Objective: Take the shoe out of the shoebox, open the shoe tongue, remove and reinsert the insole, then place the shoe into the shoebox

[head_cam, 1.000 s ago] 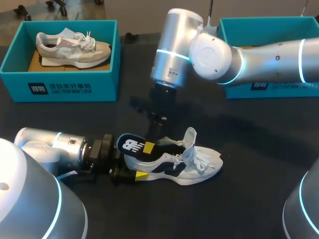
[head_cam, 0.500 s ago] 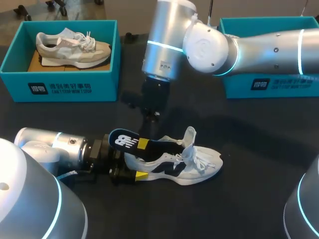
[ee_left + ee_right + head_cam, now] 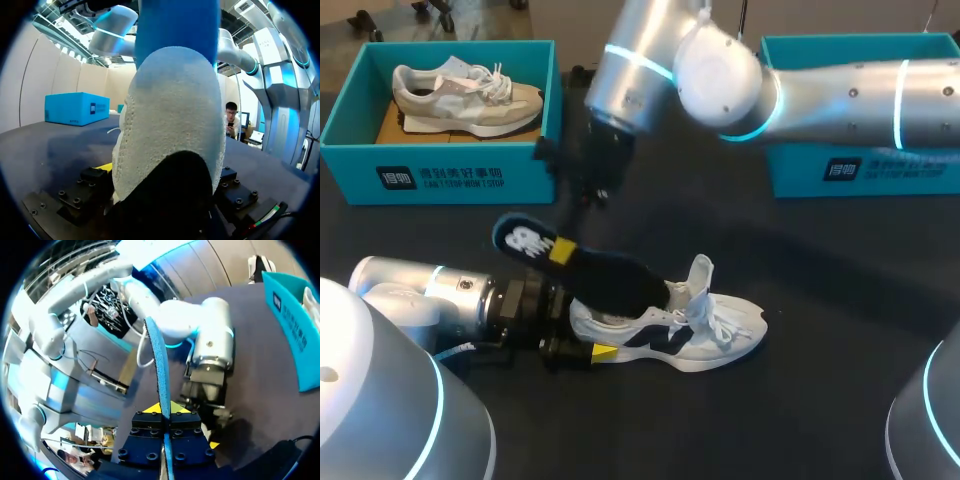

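- Right end effector (image 3: 561, 250): fingers closed flat on the insole (image 3: 605, 278) near its heel end. In the right wrist view the insole stands edge-on between the yellow tips.
- Insole: heel end lifted clear and tilted up toward the left. The front end is at the shoe's opening; I cannot tell if it is fully free.
- Left end effector (image 3: 578, 330): clamped on the heel of the shoe (image 3: 690, 335) from both sides, pinning it to the counter (image 3: 820, 300).
- Tongue (image 3: 701, 272): standing up, laces loose.
- Progress: shoe out of box and tongue opened are done; insole removal is nearly complete.
- Remaining: reinsert the insole, then return the shoe to the shoebox (image 3: 850, 170) at upper right.
- The left box (image 3: 460, 175) holds another shoe (image 3: 465, 95).
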Available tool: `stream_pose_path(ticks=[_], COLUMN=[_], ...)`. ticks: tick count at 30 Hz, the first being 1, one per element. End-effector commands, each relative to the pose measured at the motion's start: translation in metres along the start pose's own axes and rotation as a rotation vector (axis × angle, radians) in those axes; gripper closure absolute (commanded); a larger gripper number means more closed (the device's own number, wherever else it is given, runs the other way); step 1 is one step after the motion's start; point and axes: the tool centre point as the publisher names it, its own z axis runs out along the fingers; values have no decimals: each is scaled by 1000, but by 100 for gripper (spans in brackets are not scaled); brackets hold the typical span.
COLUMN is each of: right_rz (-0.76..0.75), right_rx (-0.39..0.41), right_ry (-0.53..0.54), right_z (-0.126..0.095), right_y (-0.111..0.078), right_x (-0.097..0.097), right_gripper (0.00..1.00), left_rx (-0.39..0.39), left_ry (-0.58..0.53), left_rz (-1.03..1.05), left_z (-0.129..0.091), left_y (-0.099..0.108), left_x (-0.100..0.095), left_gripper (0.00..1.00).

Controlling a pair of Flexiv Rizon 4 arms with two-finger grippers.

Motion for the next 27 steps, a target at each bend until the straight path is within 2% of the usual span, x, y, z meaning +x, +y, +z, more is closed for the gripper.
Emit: stream_pose_path(ticks=[1, 13, 15, 19, 22, 24, 25, 27], right_rz=[-29, -29, -88, -140, -186, -222, -229, -229], right_rx=[-82, -82, -132, -208, -309, -456, -487, -487], right_ry=[-19, -19, -25, -90, -115, -90, -104, -104], right_z=[-34, -34, -37, -63, -81, -95, -100, -100], right_y=[10, 10, 13, 19, 25, 28, 29, 29], right_x=[27, 27, 32, 57, 77, 93, 100, 100], right_gripper=[100, 100, 100, 100, 100, 100, 100, 100], left_rx=[-1, -1, -1, -1, -1, -1, -1, -1], left_ry=[-2, -2, -2, -2, -2, -2, -2, -2], left_rz=[0, 0, 0, 0, 0, 0, 0, 0], left_z=[-1, -1, -1, -1, -1, -1, -1, -1], left_y=[2, 2, 2, 2, 2, 2, 2, 2], left_x=[0, 0, 0, 0, 0, 0, 0, 0], left_gripper=[100, 100, 100, 100, 100, 100, 100, 100])
